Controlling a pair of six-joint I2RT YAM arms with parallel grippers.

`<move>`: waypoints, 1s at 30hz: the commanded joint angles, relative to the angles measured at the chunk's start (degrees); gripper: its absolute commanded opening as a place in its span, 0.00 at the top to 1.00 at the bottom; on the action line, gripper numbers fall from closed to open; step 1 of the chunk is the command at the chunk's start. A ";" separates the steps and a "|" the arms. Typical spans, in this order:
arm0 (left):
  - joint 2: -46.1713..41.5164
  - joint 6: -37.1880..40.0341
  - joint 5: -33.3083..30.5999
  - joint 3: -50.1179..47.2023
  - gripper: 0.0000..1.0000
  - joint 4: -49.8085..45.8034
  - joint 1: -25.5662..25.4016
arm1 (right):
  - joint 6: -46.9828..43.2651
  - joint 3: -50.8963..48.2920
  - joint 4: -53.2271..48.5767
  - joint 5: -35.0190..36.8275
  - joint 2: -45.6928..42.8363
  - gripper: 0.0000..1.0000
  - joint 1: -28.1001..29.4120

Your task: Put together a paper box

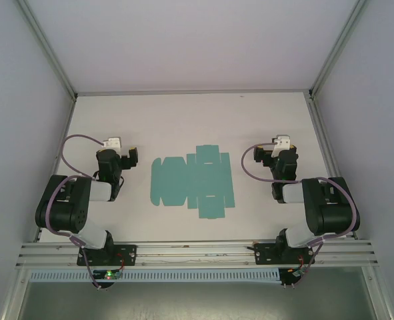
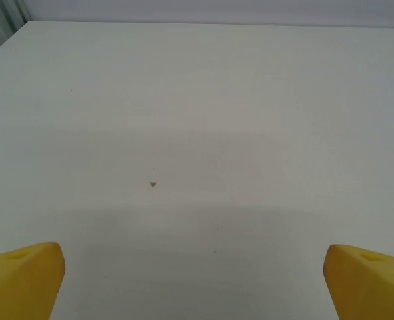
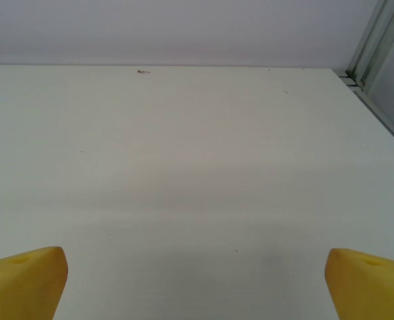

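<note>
On the left, the left arm (image 1: 70,207) is folded back close to its base, and a purple cable (image 1: 65,152) loops off its wrist. The left gripper (image 1: 119,152) points toward the far side of the white table (image 1: 183,120) and hangs low over bare surface. In the left wrist view its yellow fingertips (image 2: 23,280) sit at the two bottom corners. The jaws are spread wide, with nothing between them but tabletop. A tiny brown speck (image 2: 153,184) lies on the table ahead of it.

Between the two grippers, near the middle of the table, lies the paper box (image 1: 193,181). It is a teal-green cut-out sheet, unfolded and flat on the surface. Flaps and tabs stick out toward the far and near sides, and a panel with rounded corners forms its left end. It lies apart from both grippers, and neither touches it.

On the right, the right gripper (image 1: 275,152) points the same way over bare table. In the right wrist view its yellow tips are far apart at the bottom corners, gripping nothing. A dark speck (image 3: 143,71) sits by the table's far edge, and a metal frame post (image 3: 377,47) rises at the right. The right arm (image 1: 327,207) is folded back like the other one.
</note>
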 commanded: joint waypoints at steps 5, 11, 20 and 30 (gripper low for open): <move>0.18 1.18 0.81 0.50 0.00 1.20 0.82 | -0.09 0.35 1.41 -1.01 -0.68 0.02 -0.42; 0.14 1.11 0.83 0.50 0.00 1.11 0.82 | -0.01 0.42 1.42 -1.05 -0.70 0.01 -0.42; 0.12 1.16 0.91 0.67 0.00 0.93 0.87 | 0.08 0.51 1.35 -1.18 -0.66 0.02 -0.43; -4.00 0.26 -1.04 2.60 0.00 -5.64 0.91 | -1.20 0.57 -0.09 -4.30 -4.08 0.02 -0.70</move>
